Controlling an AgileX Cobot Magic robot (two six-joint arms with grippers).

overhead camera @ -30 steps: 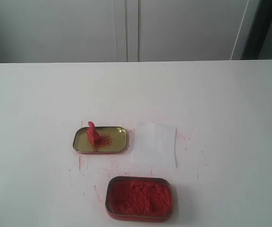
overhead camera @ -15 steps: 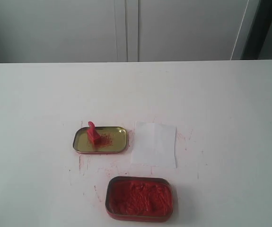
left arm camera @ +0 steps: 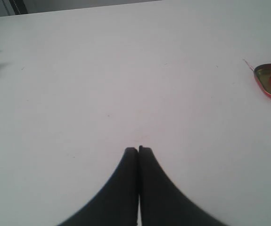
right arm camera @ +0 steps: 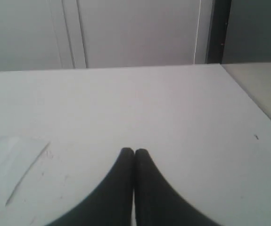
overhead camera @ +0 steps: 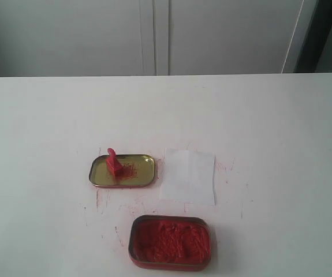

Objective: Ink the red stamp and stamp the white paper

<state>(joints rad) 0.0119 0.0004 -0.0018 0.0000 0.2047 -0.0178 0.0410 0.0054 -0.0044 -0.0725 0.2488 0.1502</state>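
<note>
Red stamp (overhead camera: 114,163), a small bright red plastic block with a narrow handle, stands upright in a shallow gold metal tin lid (overhead camera: 144,178) on the white tabletop (overhead camera: 269,115). Handle-up placement probably allows a grasp from above and keeps the inked face off the table. A thin white rectangular paper sheet (overhead camera: 189,176) lies flat just beside the lid. An open rectangular tin of red ink paste (overhead camera: 171,264) sits near both, so transfers should be short. Left gripper (left arm camera: 138,149) and right gripper (right arm camera: 134,150) hang over bare table, fingertips pressed together, holding nothing. Neither has begun the approach.
</note>
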